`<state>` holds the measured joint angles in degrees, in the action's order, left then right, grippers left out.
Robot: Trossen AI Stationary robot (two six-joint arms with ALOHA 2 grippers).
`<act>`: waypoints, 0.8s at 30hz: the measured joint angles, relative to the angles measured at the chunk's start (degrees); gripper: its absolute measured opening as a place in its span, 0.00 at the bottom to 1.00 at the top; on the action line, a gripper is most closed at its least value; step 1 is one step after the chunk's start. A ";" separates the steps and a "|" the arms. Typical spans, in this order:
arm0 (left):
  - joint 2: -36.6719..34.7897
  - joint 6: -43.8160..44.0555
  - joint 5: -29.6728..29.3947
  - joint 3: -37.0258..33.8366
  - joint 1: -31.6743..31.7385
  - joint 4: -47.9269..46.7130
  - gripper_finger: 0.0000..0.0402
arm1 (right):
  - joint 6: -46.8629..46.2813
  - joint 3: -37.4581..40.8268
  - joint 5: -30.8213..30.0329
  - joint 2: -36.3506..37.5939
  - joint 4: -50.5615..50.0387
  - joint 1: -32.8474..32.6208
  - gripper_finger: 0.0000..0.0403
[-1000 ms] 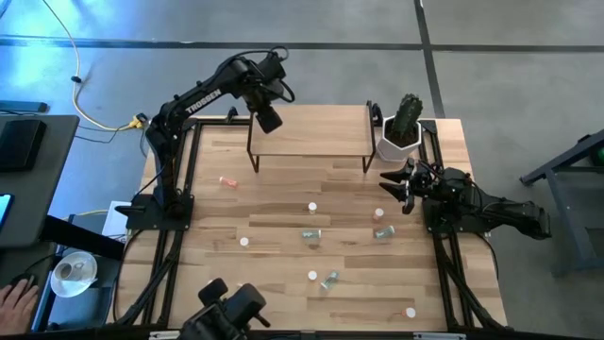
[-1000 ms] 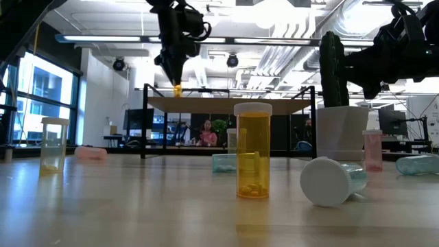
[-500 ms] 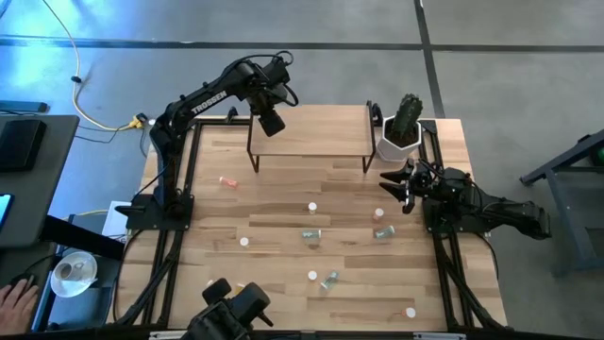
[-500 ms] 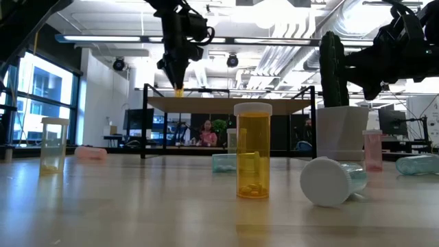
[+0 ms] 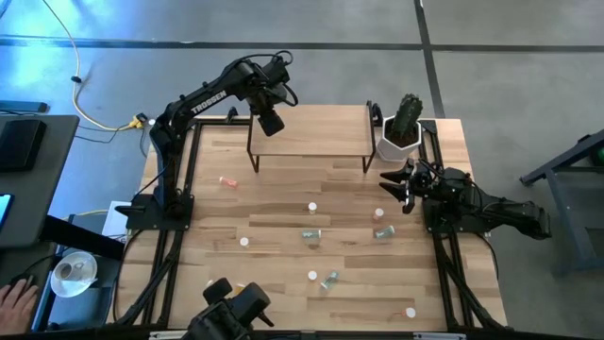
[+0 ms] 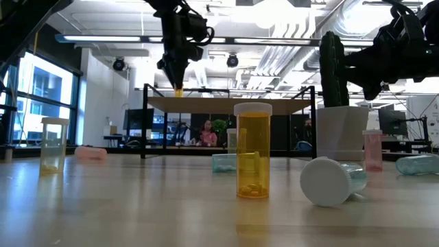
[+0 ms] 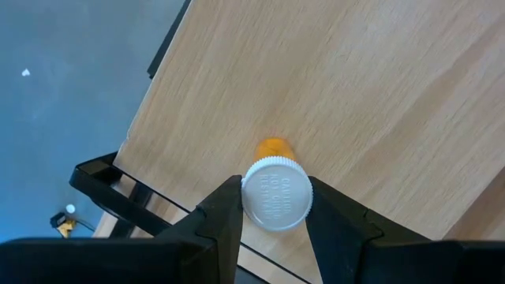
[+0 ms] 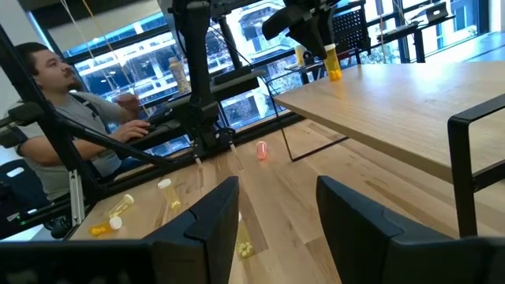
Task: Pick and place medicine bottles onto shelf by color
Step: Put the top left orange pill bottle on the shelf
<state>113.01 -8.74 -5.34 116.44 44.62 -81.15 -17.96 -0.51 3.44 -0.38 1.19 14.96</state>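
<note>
One orange bottle (image 7: 275, 189), body mostly hidden under its cap, is pinched by left fingers (image 7: 225, 217); right fingers (image 8: 213, 217) spread.

The left claw (image 5: 271, 123) hangs over the shelf (image 5: 321, 132)'s left end. Small bottles (image 5: 311, 234) lie scattered on the counter (image 5: 217, 212). The right claw (image 5: 392, 186) waits beside the cactus pot (image 5: 398, 144).

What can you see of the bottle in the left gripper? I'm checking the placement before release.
The orange bottle is a small translucent orange cylinder with a ribbed white cap. It stands upright, the left gripper shut on its cap, one dark finger on either side. It is at the shelf, at the left end of the light-wood board; the low view seems to show its base on the board.
</note>
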 joint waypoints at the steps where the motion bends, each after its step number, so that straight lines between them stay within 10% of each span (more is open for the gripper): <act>1: 0.00 -0.17 0.00 0.00 0.00 0.10 0.29 | 0.00 0.00 0.00 0.00 0.00 -0.02 0.40; 24: 0.04 -3.46 -2.46 0.00 0.02 1.24 0.32 | 0.00 0.00 -0.02 0.00 0.00 0.00 0.40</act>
<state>113.06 -12.20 -7.80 116.44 44.64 -79.91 -17.96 -0.51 3.43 -0.38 1.19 14.96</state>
